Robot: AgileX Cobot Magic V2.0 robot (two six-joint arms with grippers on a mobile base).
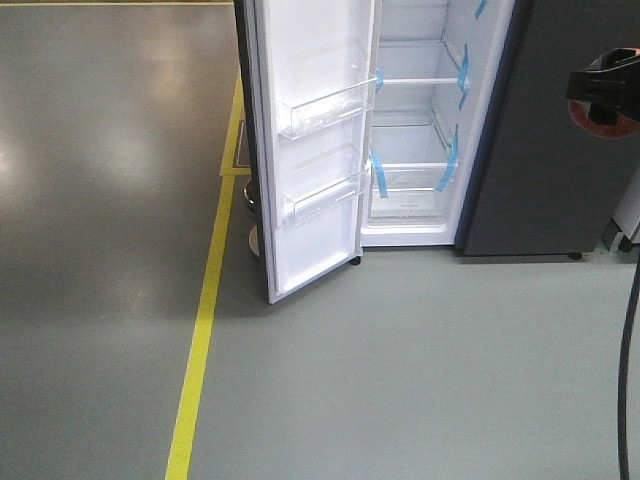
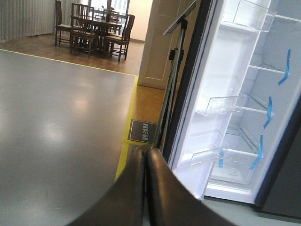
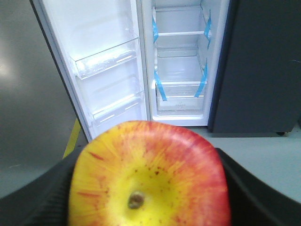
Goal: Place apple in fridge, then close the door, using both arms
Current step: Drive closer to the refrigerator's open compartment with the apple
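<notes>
Apple (image 3: 149,176) fills the bottom of the right-wrist view, pinched btw the two dark fingers of the right claw (image 3: 148,195). The claw is spread only as wide as the fruit, a firm hold for carrying it in. It's not in the fridge (image 1: 412,205) yet: the fridge sits upper centre of the front view, well apart from the claw at the far right edge. Door (image 1: 310,150) stands swung wide, white side w/ clear bins (image 1: 327,108) facing out, so the shelves are reachable. Blue tape (image 1: 378,178) prob. stops shelves shifting. Left claw (image 2: 145,188), bottom centre of its view, is pressed fully together w/ nothing in it. It's aimed roughly at the door's dark edge, free, I'd guess, for the push shut.
</notes>
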